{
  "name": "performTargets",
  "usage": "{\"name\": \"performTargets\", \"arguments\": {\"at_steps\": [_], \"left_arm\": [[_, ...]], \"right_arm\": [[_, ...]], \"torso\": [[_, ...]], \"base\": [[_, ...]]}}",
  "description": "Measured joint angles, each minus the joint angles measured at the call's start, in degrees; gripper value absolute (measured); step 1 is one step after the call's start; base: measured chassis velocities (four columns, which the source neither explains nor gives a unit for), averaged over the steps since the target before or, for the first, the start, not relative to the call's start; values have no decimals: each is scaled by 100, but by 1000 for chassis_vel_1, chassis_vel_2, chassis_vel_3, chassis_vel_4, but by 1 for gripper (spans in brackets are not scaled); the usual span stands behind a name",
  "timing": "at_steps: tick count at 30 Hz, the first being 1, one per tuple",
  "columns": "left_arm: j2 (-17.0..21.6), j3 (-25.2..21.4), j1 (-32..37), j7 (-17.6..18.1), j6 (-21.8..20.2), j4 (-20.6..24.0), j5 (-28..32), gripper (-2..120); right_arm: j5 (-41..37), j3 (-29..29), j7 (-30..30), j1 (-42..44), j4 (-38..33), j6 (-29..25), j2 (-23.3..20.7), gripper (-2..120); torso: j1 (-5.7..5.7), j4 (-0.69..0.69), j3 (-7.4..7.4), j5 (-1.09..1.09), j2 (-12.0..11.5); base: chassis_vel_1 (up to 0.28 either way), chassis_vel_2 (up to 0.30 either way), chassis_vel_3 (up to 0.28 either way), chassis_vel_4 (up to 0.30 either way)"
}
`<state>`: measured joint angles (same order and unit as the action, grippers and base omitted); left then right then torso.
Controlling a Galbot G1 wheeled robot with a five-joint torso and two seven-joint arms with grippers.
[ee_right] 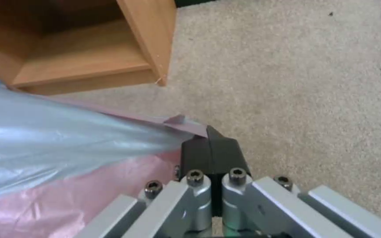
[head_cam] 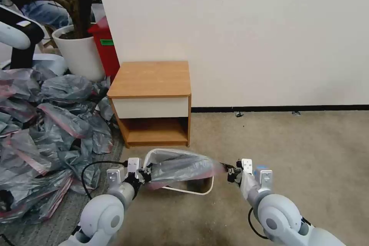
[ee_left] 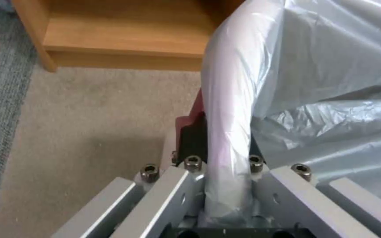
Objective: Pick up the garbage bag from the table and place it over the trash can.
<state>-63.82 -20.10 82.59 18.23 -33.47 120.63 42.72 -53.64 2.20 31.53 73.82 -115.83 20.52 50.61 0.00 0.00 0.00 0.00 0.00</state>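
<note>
We hold the garbage bag [head_cam: 180, 169] stretched between our two grippers. Our left gripper [head_cam: 143, 176] is clamped on its left edge, with plastic bunched between the fingers [ee_left: 193, 138]. Our right gripper [head_cam: 230, 172] pinches the pink-banded corner tight between its closed pads [ee_right: 210, 155]. The bag hangs over the trash can [head_cam: 192, 191], which stands between the grippers on the carpet. Just beyond them is the table [head_cam: 152, 80] against the wall, and a heap of grey bags [head_cam: 46, 130] lies beyond the left gripper.
</note>
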Motion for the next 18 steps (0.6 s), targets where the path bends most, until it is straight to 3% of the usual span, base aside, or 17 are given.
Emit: {"name": "performTargets", "arguments": {"at_steps": [9, 18], "left_arm": [[-115, 44, -117, 44, 47, -160, -16, 3], [-115, -20, -348, 49, 141, -311, -48, 3]], "right_arm": [[25, -53, 62, 68, -406, 8, 48, 28], [245, 423, 100, 14, -615, -141, 49, 63]], "torso": [[0, 0, 0, 0, 0], [0, 0, 0, 0, 0]], "base": [[0, 0, 0, 0], [0, 0, 0, 0]]}}
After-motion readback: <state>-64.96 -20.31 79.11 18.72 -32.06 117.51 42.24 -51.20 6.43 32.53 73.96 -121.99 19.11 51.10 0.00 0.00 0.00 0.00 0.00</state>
